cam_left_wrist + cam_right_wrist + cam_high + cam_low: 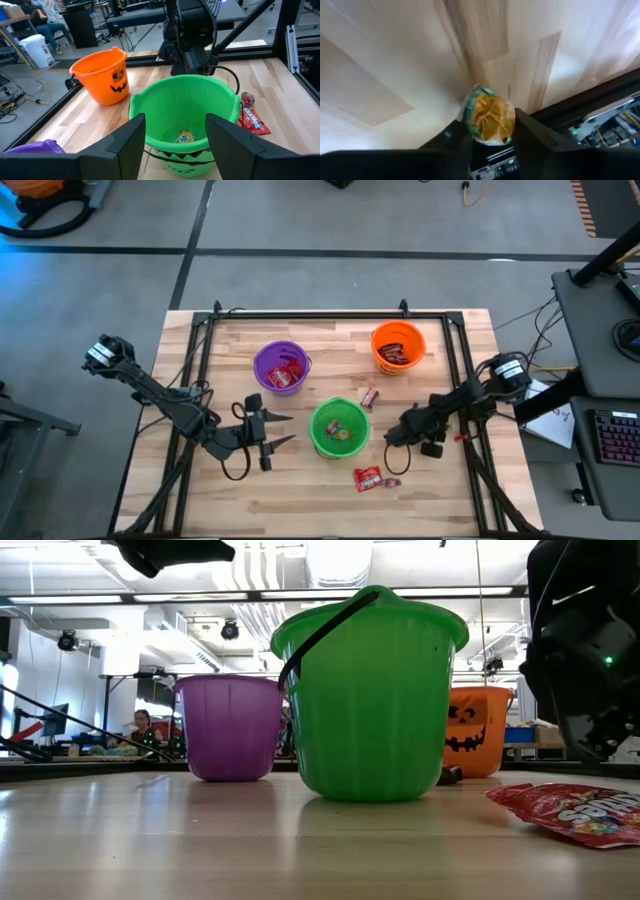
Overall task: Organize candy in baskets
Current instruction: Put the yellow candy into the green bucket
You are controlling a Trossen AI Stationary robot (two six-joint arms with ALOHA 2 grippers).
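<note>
Right fingers (490,131) pinching yellow candy (489,120), left fingers (175,135) spread, green basket (185,107) behind.

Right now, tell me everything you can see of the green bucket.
The green bucket is a round, glossy plastic pail standing upright near the middle of the wooden table, between the two arms. A thin black handle arcs over its rim, and a jagged black mouth is printed on its side. Inside lie a few small wrapped sweets, one yellow. Nothing grips it; the left gripper hangs open just short of its rim.
</note>
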